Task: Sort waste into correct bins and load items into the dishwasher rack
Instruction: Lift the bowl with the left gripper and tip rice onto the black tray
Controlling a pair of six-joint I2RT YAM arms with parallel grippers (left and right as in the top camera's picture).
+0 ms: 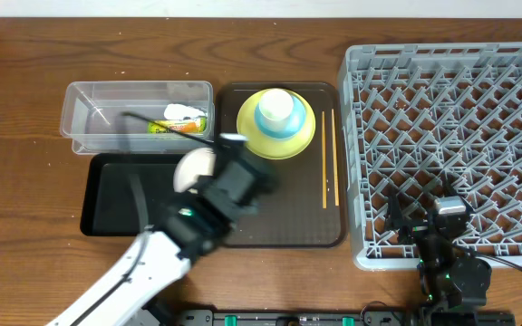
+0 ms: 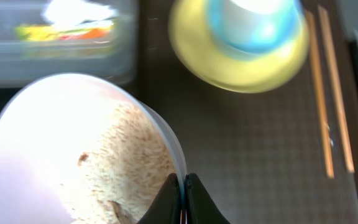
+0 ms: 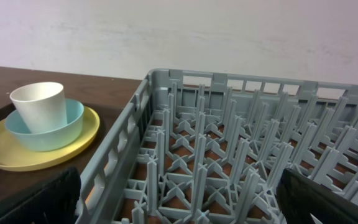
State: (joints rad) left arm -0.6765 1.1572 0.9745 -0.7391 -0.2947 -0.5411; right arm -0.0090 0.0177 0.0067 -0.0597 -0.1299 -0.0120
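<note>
Left gripper is clamped shut on the rim of the white bowl holding rice scraps, above where the black tray meets the brown tray, while the right gripper gapes wide and empty over the rack.

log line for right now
left gripper: shut on white bowl rim, rice inside | right gripper: open, over dishwasher rack | wrapper: in clear tub | chopsticks: on brown tray
</note>
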